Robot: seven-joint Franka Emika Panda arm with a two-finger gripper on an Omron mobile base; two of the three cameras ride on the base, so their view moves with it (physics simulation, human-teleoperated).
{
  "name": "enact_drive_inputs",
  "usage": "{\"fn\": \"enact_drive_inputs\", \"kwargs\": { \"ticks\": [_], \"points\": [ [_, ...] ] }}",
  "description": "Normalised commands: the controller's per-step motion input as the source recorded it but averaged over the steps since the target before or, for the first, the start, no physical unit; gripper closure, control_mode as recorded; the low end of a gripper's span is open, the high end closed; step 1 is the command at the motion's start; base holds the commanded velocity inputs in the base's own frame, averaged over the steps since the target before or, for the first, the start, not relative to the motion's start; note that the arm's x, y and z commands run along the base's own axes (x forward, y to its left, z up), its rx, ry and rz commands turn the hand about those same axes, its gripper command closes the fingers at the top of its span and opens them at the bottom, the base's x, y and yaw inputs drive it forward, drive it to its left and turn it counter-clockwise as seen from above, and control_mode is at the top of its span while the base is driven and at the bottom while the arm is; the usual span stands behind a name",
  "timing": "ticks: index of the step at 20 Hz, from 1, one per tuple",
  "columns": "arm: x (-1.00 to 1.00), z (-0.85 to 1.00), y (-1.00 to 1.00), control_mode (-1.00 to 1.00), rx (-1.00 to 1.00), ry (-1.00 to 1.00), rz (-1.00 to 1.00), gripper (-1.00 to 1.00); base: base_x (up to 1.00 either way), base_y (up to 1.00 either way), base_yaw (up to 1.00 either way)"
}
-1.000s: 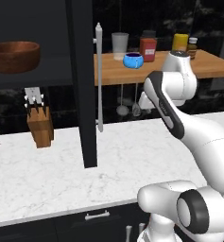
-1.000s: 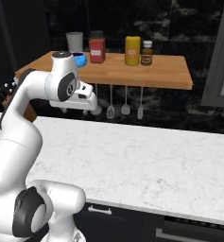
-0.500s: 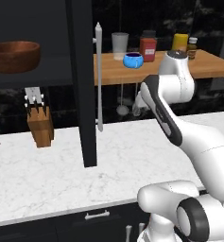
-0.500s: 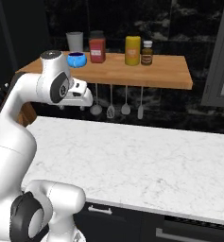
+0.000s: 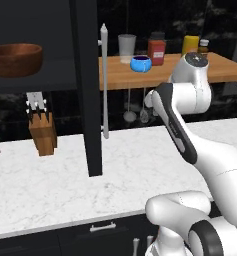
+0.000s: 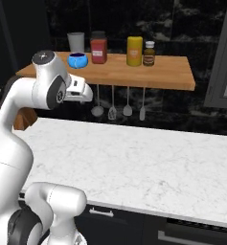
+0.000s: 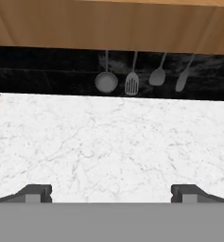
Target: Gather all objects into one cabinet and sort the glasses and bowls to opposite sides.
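Jaws spread wide and empty, the gripper [image 7: 111, 191] hangs below the wooden shelf [image 6: 163, 72] over the marble counter [image 7: 108, 146]; the tumbler [image 5: 126, 48] and blue bowl [image 5: 140, 63] wait above; rising carelessly, the hand may strike the shelf's edge or topple the red jar [image 6: 98, 47].

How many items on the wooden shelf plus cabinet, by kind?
Tumblers: 1, clear tumbler
Bowls: 2, small blue bowl and wooden bowl
Jars/bottles: 3, red jar, yellow jar, brown bottle
Total: 6
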Motion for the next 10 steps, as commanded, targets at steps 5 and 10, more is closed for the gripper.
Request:
{"fn": "enact_drive_inputs", "kwargs": {
  "ticks": [5,10],
  "points": [
    [0.0,0.47,0.0,-1.0,0.02,-0.16,0.0,-1.0,0.0,0.0,0.0],
    [0.0,0.29,0.01,-1.0,0.0,-0.08,0.0,-1.0,0.0,0.0,0.0]
  ]
}}
